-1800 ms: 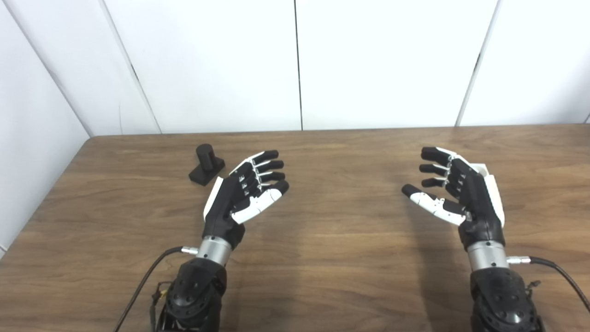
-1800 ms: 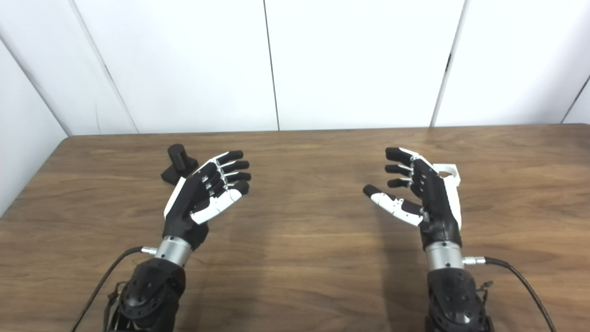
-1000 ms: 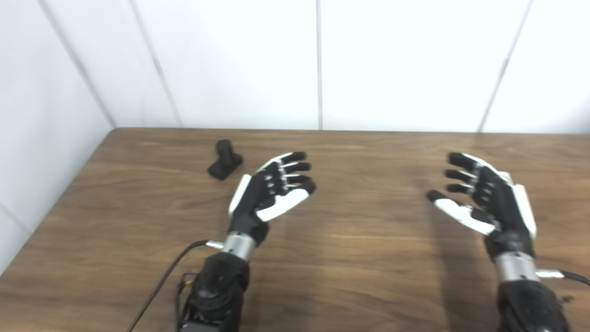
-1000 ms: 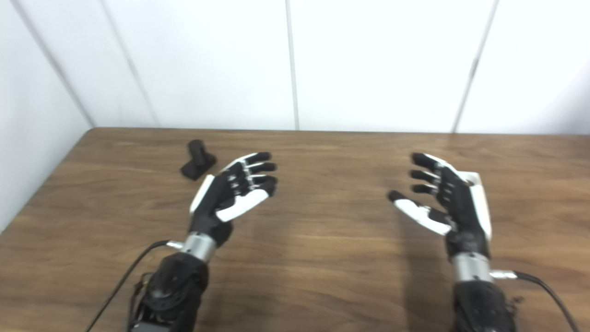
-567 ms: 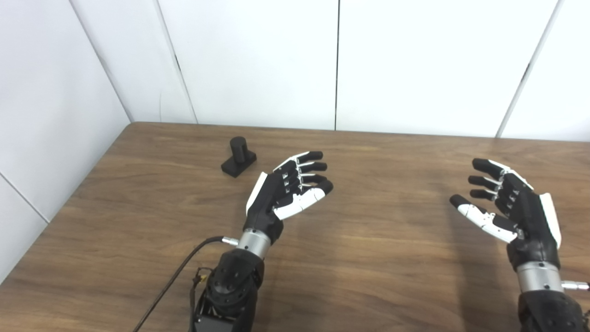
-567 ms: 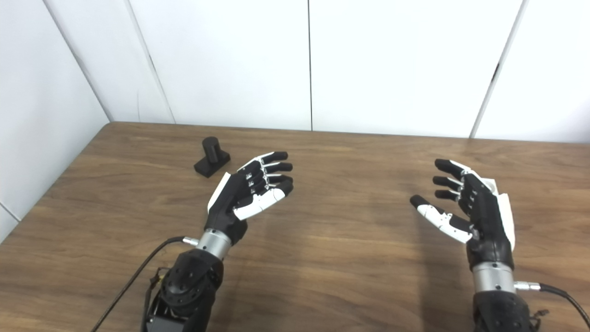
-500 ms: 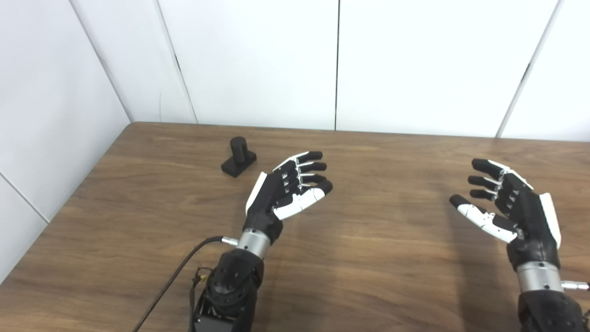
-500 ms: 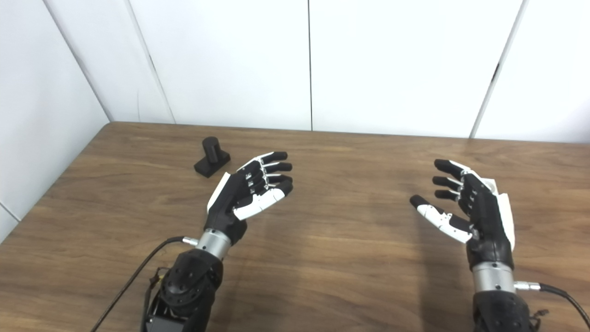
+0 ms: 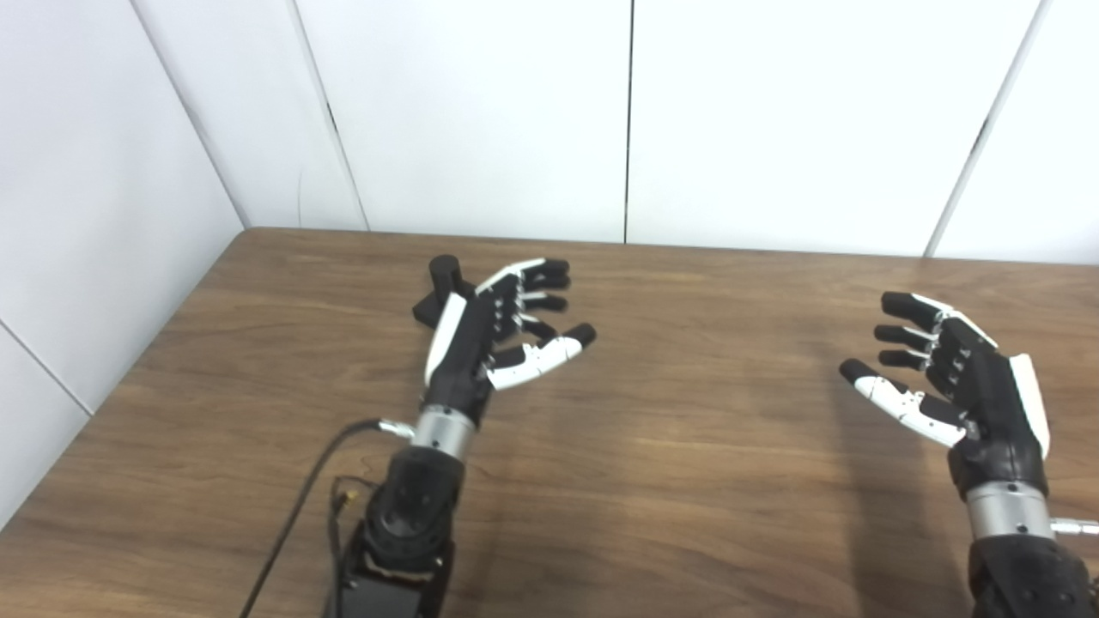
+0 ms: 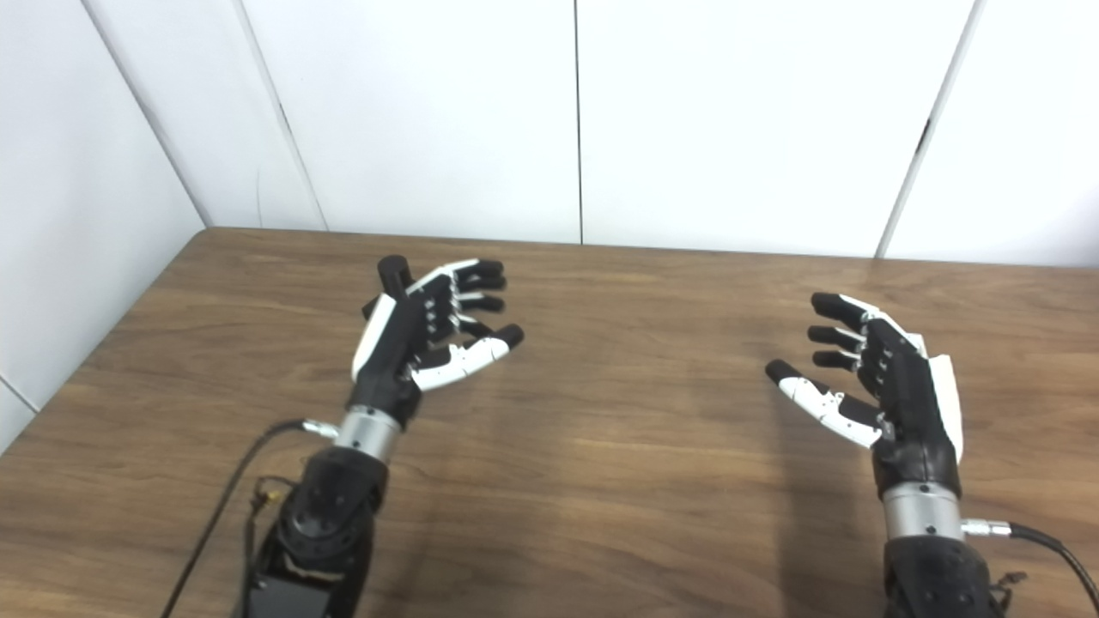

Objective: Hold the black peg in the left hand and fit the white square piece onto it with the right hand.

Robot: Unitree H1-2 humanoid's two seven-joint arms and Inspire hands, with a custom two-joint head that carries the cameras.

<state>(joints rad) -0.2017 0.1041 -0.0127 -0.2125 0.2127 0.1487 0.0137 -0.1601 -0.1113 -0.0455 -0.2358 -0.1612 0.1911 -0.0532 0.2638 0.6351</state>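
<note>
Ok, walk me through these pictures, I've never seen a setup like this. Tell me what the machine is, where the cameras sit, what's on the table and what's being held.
This is a humanoid robot's own view: two cameras side by side on its head look down at a wooden table, so both pictures show one scene. The black-and-white shapes are its hands. The left hand is open, right in front of a black peg standing on the table, not gripping it. The right hand is open too and holds nothing. The white square piece from the task cannot be made out here; it may be hidden behind the right hand.
</note>
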